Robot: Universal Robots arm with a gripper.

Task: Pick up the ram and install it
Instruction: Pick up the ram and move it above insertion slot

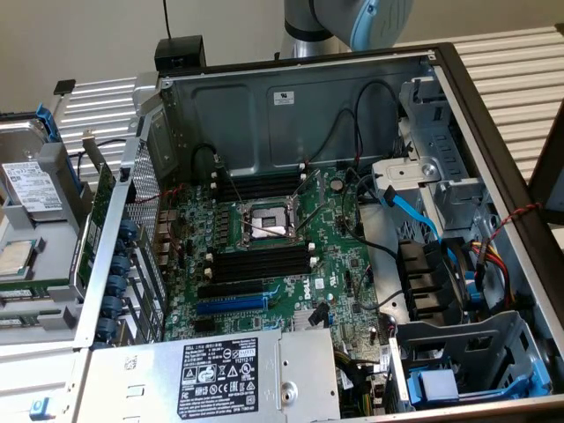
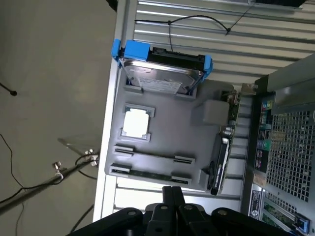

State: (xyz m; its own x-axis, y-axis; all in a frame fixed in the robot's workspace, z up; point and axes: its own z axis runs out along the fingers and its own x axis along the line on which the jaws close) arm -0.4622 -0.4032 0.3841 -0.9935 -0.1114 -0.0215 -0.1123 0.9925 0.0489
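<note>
Gripper [image 2: 172, 189] first, close under the wrist camera: you will see its black fingers [image 2: 167, 197] pressed together with nothing between them (closed, empty). It hangs over one edge of the grey tray [image 2: 167, 132], apart from it. Ram [image 2: 150, 174]: standing on its long edge in the tray's outermost long cradle, at the tray's end away from the hard drive [image 2: 162, 71]. Processor [image 2: 135, 123] sits in the tray's square pocket, between drive and cradles. Open computer case [image 1: 291, 123] stands just beside the tray.
</note>
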